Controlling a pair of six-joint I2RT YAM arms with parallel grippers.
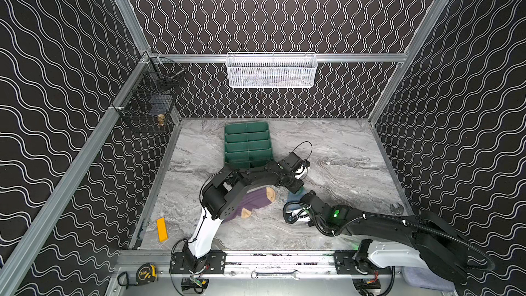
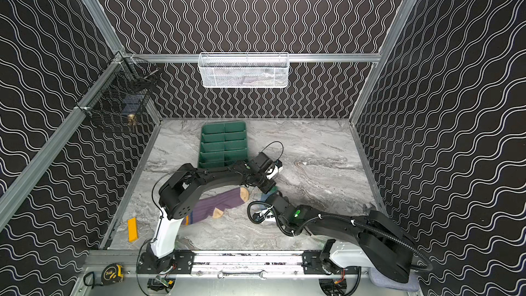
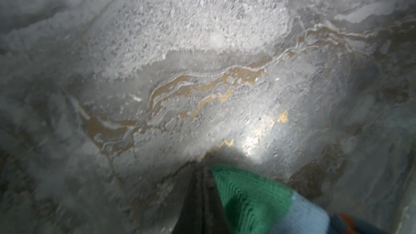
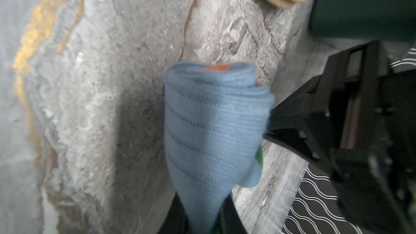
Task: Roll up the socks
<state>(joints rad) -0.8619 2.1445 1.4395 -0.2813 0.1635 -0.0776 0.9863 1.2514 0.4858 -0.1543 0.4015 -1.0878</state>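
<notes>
Near the middle of the marble table, the blue sock sits between the two grippers, which come at it from opposite ends. The right gripper has closed on it from the near side; the right wrist view shows the blue cloth already wound into a loose bundle, a bit of orange showing at its far end, and narrowing down into the jaws. The left gripper stands at the far end with its jaws fully closed and the sock's green toe right against them. Whether any cloth is caught between them I cannot tell. The sock's length therefore seems to run from the right gripper away toward the left one, and the roll would have to travel that way, toward the toe. In both top views the arms hide most of the sock and only a scrap of blue and green shows. The purple sock lies flat just to the left, partly under the left arm, its tan toe pointing toward the grippers. Not yet rolled, it lies nearer the left arm.
</notes>
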